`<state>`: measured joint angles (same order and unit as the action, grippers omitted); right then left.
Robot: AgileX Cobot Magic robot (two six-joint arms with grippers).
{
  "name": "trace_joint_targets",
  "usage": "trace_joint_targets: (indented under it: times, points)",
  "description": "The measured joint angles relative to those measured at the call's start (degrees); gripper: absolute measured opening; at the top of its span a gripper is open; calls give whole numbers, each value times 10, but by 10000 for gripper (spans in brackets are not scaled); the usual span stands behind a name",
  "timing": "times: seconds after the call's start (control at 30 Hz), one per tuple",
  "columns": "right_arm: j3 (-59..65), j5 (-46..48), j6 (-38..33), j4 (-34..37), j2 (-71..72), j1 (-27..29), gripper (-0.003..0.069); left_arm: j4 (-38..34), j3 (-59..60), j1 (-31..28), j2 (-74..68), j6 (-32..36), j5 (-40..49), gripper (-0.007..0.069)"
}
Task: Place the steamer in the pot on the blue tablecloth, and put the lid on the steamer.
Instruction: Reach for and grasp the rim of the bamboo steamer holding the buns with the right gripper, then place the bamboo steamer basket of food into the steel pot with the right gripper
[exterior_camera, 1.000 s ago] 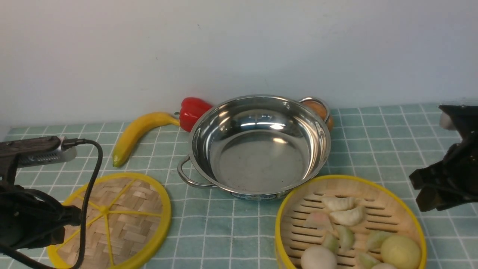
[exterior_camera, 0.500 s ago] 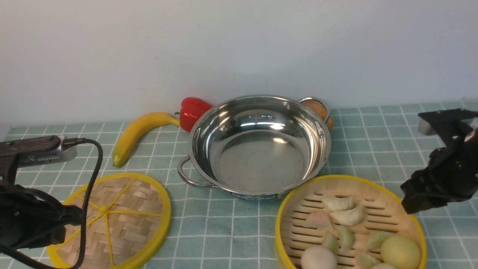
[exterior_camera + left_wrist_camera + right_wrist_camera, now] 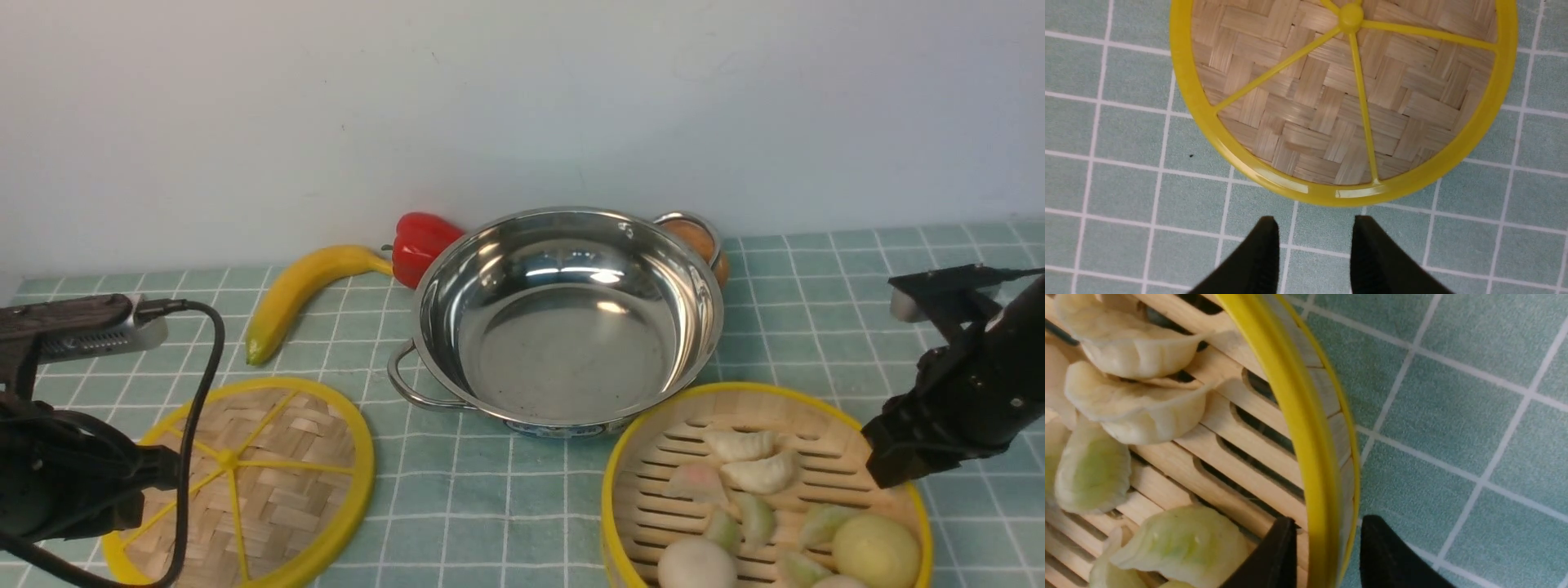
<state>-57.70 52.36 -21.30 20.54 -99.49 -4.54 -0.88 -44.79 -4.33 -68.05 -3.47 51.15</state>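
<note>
- A pale wall backs the worktop; on the blue tablecloth (image 3: 816,310) the pot (image 3: 563,359) stands empty at centre, with the steamer (image 3: 735,398) near right and the lid (image 3: 269,457) near left.
- The right tool (image 3: 1327,524) gapes astride the steamer's right rim, gripping nothing. It should sink slightly, clamp the wall, then lift level.
- The left tool (image 3: 1314,224), parted and empty, hovers by the lid's near edge.
- Since a second ago the right tool has dropped leftward onto the rim; the left is unmoved.

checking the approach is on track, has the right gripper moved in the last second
Yes. In the front view the right gripper has come down and leftward, from beside the steamer to its right rim; the steamer has not shifted.
</note>
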Motion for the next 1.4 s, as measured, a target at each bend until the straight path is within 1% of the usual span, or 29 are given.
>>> trace_joint_targets:
  times: [0.13,0.23,0.33,0.37,0.4,0.43,0.47,0.5,0.57,0.67,0.8,1.03,1.17,1.4]
  points:
    - [0,0,0,0,-22,0,240,0,0,0,0,0,-4,244]
    - [0,0,11,4,-34,0,219,0,0,0,0,0,-4,244]
    - [0,-1,42,3,-35,0,147,0,0,0,0,0,-4,244]
    - [0,-2,44,2,-35,0,142,0,0,0,0,0,-4,244]
    - [-1,-2,49,-10,-34,0,108,0,0,0,0,0,-4,244]
    - [-1,-2,50,-11,-34,0,103,0,0,0,0,0,-4,244]
    - [-1,-2,53,-23,-34,0,62,0,0,0,0,0,-4,244]
    - [-3,1,63,-31,-34,0,54,0,0,0,0,0,-4,244]
    - [-6,9,72,-36,-34,0,54,0,0,0,0,0,-4,244]
    - [-23,59,102,-78,-34,-1,54,0,0,0,0,0,-4,244]
    - [-43,105,111,-106,-33,-1,54,0,0,0,0,0,-4,244]
    - [-84,164,117,-115,-4,-1,54,-1,0,0,0,0,-4,244]
    - [-106,168,119,-119,16,-1,54,-1,0,0,0,0,-4,244]
    - [-166,179,150,-120,27,-3,54,-1,0,0,0,0,-4,244]
